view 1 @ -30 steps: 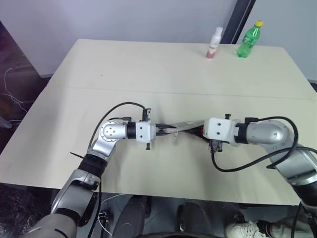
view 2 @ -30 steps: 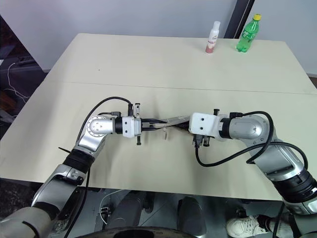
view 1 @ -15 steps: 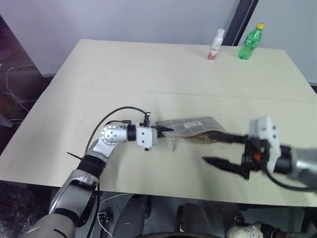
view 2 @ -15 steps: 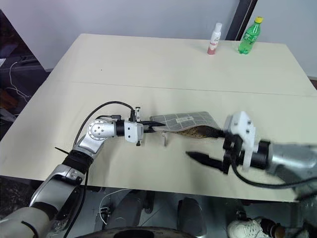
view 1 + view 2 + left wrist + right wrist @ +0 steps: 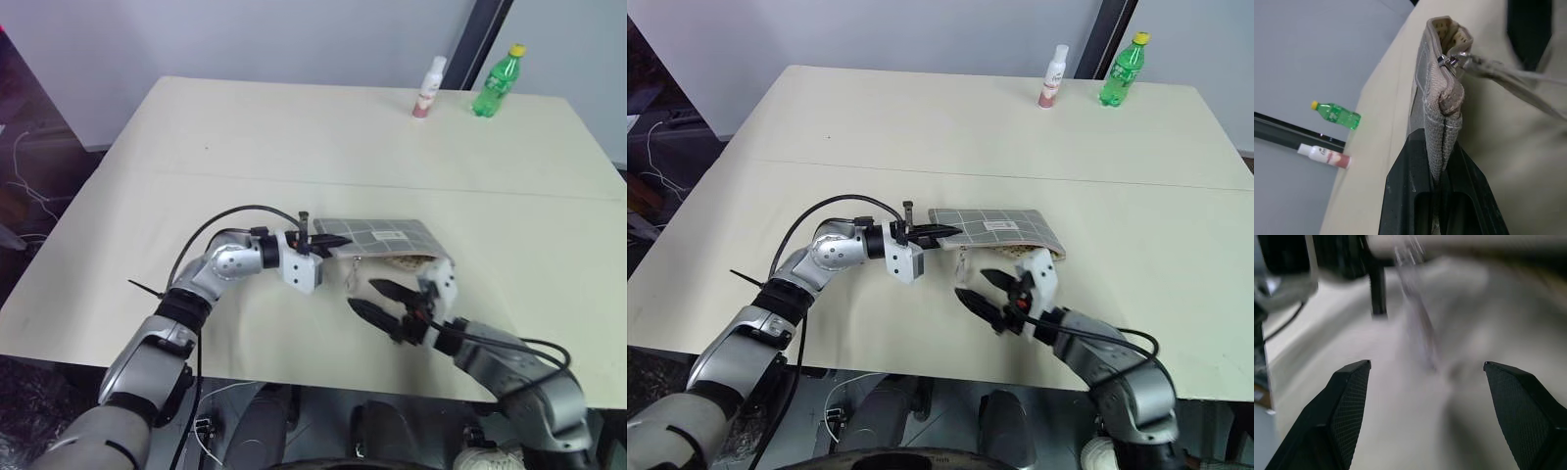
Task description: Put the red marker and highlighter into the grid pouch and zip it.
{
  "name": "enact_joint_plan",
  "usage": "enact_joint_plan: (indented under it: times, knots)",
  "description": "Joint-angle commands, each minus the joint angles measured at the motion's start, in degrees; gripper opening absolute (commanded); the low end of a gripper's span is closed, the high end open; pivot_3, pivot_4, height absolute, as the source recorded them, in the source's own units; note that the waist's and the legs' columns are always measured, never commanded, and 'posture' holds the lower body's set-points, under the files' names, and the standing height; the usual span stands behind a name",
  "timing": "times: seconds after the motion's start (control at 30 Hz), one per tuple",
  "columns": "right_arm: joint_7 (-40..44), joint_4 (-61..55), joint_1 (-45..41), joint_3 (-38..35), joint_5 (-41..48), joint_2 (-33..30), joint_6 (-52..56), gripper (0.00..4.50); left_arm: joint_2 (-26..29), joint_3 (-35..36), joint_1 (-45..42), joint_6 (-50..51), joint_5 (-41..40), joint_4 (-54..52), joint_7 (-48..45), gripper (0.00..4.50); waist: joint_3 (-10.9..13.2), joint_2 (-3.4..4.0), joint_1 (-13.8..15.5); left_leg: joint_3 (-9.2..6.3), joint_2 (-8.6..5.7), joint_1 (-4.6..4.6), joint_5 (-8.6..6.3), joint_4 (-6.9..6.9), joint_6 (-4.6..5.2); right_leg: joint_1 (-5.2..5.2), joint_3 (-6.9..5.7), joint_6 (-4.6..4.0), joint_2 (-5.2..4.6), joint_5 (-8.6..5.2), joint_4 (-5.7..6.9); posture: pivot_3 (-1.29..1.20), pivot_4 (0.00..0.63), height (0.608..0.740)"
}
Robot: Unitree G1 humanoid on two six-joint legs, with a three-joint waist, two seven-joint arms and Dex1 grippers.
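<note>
A wide, pale beige table [image 5: 294, 147] with a matte top takes up most of the head views, a faint seam running across it a little above the middle. Behind its far edge stands a plain grey-white wall, cut at the upper right by a dark vertical post. At the left edge of the frame the floor is dark, with loose cables lying on it.

Near the far right corner of the table, in the upper right of the frame, stand a small white spray bottle with a pink base [image 5: 427, 86] and, just beside it to the right, a green plastic bottle with a yellow cap [image 5: 493, 80]; both are upright and well apart from everything else.

The flat grey fabric grid pouch with thin white lines and a small white label [image 5: 387, 238] lies just right of the frame's centre. The left gripper [image 5: 328, 241] reaches in from the left, level, its two black fingers [image 5: 1415, 186] pressed together on the pouch's left end; the left wrist view shows the fabric edge pinched between them and a metal zipper pull [image 5: 1448, 60] near the pouch's seam, with a strap hanging from it.

The right gripper [image 5: 377, 301] sits lower, just below the pouch towards the bottom centre, its black fingers [image 5: 1349, 406] spread wide with nothing between them, apart from the pouch.

Whether the marker and highlighter lie inside the pouch cannot be told.
</note>
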Motion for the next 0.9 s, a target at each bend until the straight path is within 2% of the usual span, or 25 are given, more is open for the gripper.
enact_joint_plan:
  times: [0.03, 0.37, 0.47, 0.63, 0.67, 0.73, 0.9]
  knots:
    - [-1.71, 0.00, -2.18, 1.39, 0.37, 2.49, -0.97, 3.83, 0.33, -0.27, -0.90, -0.65, 0.05, -1.01, 1.91, 0.00, 0.00, 0.00, 0.13, -0.01, 0.00, -0.01, 0.00, -0.01, 0.00, -0.01, -0.01, 0.00, 0.07, 0.00, 0.02, 0.00, 0.150, 0.740]
    - [-4.03, 3.79, -7.81, 2.18, 2.16, 7.33, -0.07, 3.83, 0.70, -1.39, 0.01, 0.68, -1.17, -2.22, 2.06, 0.00, 0.00, 0.00, 0.03, 0.03, 0.02, -0.04, 0.09, 0.05, -0.13, -0.29, 0.10, 0.00, 0.15, 0.00, 0.54, 0.00, 0.150, 0.740]
    - [-4.22, 4.27, -7.59, 2.18, 2.58, 7.83, -0.37, 3.03, 0.57, -1.42, 0.28, 1.21, -1.41, -2.54, 2.06, 0.00, 0.00, 0.00, -0.01, 0.07, 0.01, -0.09, 0.09, 0.05, -0.12, -0.36, 0.16, 0.00, 0.15, 0.00, 0.54, 0.00, 0.150, 0.740]
    - [-3.12, 2.83, -5.04, 1.21, 1.79, 4.25, -0.04, 0.38, 0.64, -1.23, 0.46, 1.82, -1.68, -2.38, 2.23, 0.00, 0.00, 0.00, 0.08, 0.13, 0.02, -0.14, 0.10, 0.04, -0.12, -0.46, 0.23, 0.00, 0.17, 0.00, 0.57, 0.00, 0.150, 0.740]
    - [-2.92, 2.75, -4.73, 0.96, 1.58, 3.39, -0.23, 0.08, 0.67, -1.21, 0.46, 1.89, -1.77, -2.40, 2.20, 0.00, 0.00, 0.00, 0.06, 0.14, 0.01, -0.14, 0.10, 0.04, -0.12, -0.46, 0.25, 0.00, 0.16, 0.00, 0.57, 0.00, 0.150, 0.740]
    - [-2.10, 2.71, -3.68, -0.13, 1.01, 0.65, -0.73, 0.08, 0.72, -1.08, 0.65, 2.40, -2.59, -2.35, 1.73, 0.00, 0.00, 0.00, 0.01, 0.17, 0.02, -0.14, 0.09, 0.05, -0.12, -0.47, 0.28, 0.00, 0.16, 0.00, 0.58, 0.00, 0.150, 0.740]
    - [3.25, 4.47, 1.81, -10.17, -0.51, -11.92, -3.32, 0.08, 1.93, -1.01, 0.91, 2.49, -4.63, -1.05, 0.16, 0.00, 0.00, 0.00, 0.29, 0.20, -0.01, -0.17, 0.09, 0.06, -0.11, -0.46, 0.29, 0.00, 0.12, 0.00, 0.54, 0.00, 0.150, 0.740]
